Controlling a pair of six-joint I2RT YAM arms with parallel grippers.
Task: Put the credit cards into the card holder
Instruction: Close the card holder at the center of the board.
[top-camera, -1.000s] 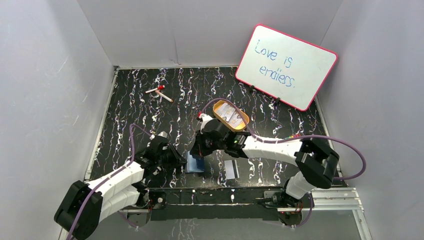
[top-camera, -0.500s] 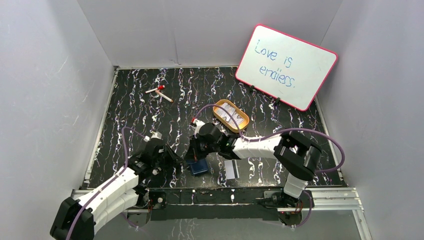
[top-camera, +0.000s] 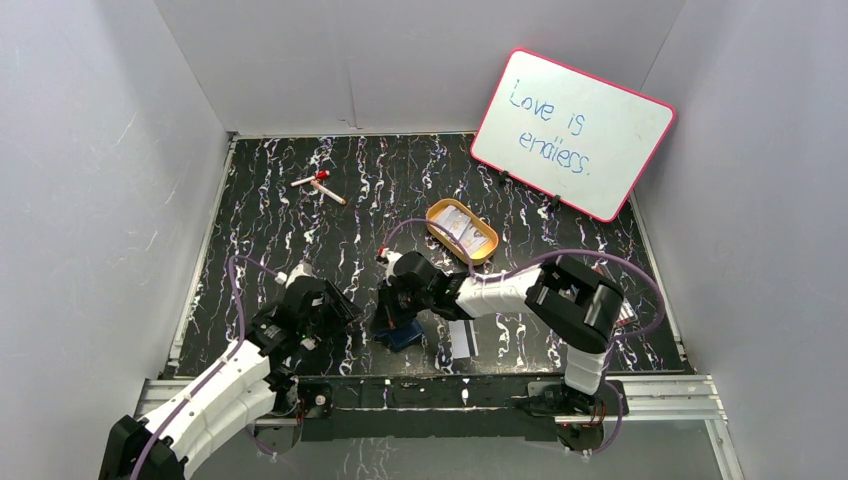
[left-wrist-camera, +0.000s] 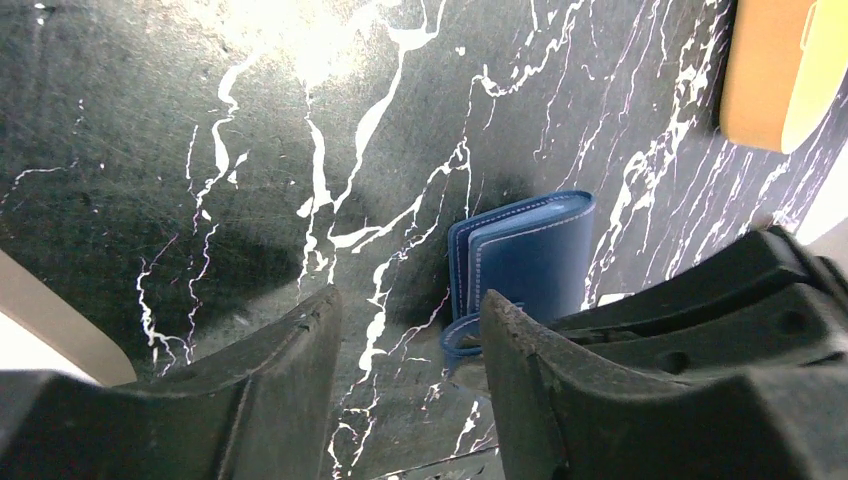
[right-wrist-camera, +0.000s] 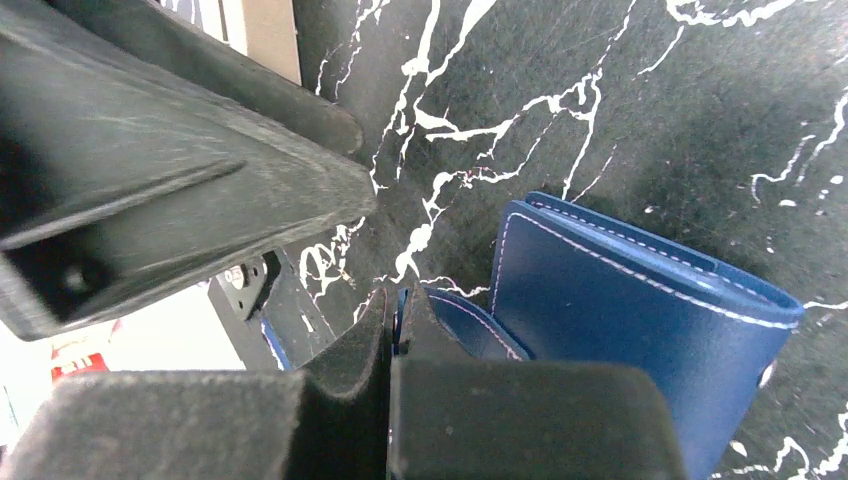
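Your right gripper (right-wrist-camera: 393, 312) has its fingers pressed together on the snap tab (right-wrist-camera: 455, 322) of the navy card holder (right-wrist-camera: 640, 330). The holder lies folded on the marbled table (top-camera: 270, 240), near the front edge between the 2 arms. Your left gripper (left-wrist-camera: 410, 320) is spread with nothing between its fingers, just beside the holder.

1 credit card (top-camera: 460, 338) lies flat just right of the holder. The oval tin (top-camera: 485, 248) farther back holds pale things, but you cannot tell from here whether they are cards.

The step in hand looks like opening the holder. It is probably light and will likely slide or lift whole if you pull the tab alone. Bring the left fingers down onto the lower cover to pin it first, keeping them clear of the right fingers. Then draw the tab up and away slowly so the flap peels open. Keep the pinch deep on the tab, since a thin strap can slip out. Don't sweep toward the loose card.
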